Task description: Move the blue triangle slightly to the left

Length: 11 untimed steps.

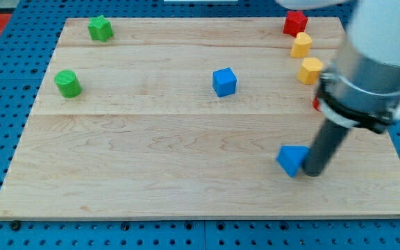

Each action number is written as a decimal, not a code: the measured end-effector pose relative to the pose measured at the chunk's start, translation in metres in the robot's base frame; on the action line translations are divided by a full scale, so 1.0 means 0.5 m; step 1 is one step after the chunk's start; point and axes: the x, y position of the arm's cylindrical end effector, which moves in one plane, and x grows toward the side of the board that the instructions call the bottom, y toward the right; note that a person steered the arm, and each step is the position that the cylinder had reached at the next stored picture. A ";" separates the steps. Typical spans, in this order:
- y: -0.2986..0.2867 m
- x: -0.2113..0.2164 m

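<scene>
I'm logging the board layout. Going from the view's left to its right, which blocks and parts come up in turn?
Green cylinder → green star-like block → blue cube → blue triangle → my tip, just right of that triangle. The red and yellow blocks overlap in order, so omitted.

A pale wooden board (151, 173) lies on a blue perforated surface (5, 90), evenly lit.

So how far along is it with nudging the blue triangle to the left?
Done: my tip has been brought to the blue triangle's right side, seemingly touching it, which is the correct side for pushing it toward the view's left. In hand: the push looks about to start or just begun. Left: sliding the triangle slightly left across the wooden board; one picture can't show any travel so far.
</scene>
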 end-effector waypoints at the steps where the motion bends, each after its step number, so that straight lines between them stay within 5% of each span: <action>1: -0.166 -0.044; 3: -0.274 -0.224; 4: -0.233 -0.163; 6: -0.213 -0.299; 9: -0.364 -0.300; 11: -0.370 -0.424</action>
